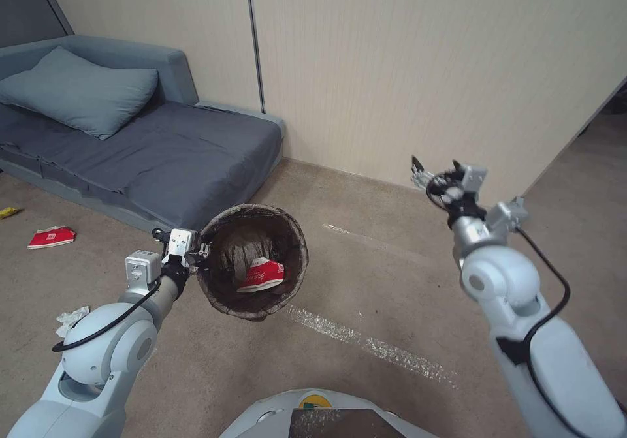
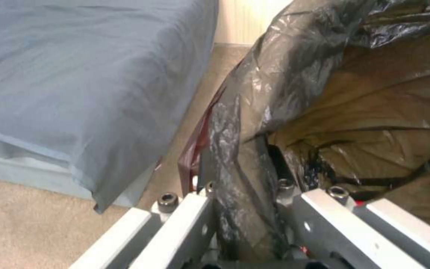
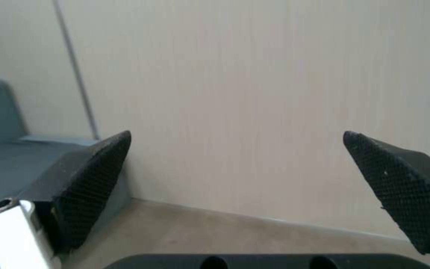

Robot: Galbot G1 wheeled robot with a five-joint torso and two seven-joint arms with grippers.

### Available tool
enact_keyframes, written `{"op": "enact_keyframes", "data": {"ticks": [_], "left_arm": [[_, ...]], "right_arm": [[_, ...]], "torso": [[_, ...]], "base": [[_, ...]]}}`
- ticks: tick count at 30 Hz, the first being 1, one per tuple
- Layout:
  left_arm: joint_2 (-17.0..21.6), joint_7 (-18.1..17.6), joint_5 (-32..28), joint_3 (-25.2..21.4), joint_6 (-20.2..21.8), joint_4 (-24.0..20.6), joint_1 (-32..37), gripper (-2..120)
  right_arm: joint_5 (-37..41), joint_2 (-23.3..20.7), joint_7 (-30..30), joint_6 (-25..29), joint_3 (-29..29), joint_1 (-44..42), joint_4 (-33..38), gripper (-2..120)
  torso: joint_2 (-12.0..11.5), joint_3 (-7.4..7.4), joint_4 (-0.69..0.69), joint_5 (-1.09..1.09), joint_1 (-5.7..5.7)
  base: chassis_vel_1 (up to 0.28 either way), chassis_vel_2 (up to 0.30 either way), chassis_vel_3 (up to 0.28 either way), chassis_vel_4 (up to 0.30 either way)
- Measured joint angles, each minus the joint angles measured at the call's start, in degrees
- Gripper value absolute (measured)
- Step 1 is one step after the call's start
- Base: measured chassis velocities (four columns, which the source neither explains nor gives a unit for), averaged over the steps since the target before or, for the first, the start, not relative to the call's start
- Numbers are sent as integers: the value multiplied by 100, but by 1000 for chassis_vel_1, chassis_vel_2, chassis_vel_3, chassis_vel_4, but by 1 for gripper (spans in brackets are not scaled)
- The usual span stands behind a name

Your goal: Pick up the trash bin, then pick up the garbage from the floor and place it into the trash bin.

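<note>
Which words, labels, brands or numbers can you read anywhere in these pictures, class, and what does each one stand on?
None can be read for certain.
Red-and-white wrapper inside the bag-lined round trash bin clamped by the left gripper: white script, too blurred to read.
Red-and-white wrapper on the tan carpet floor beside the grey-blue sofa: print too small.
Yellow-green sticker on the robot's base: too small.
</note>
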Motion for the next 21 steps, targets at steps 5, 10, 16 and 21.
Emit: {"op": "enact_keyframes", "data": {"ticks": [5,10,16,21], "left_arm": [[-105,-9,50,-9,-1,-13,42,0],[-227,-132,96,19,-1,-36,131,0],[-246,-141,150,-3,-1,-89,196,0],[-296,-125,201,-19,-2,-108,228,0]], "right_arm": [[-525,675,-162,479,231,-508,-98,100],[-1294,1144,-366,905,347,-924,-117,100],[-1905,1354,-563,1406,374,-1293,-138,100],[-2006,1466,-650,1604,391,-1391,-157,100]], "torso": [[0,0,0,-1,0],[0,0,4,-2,0],[0,0,2,-2,0],[0,0,2,-2,0]], "base": [[0,0,0,0],[0,0,0,0],[0,0,0,0],[0,0,0,0]]}}
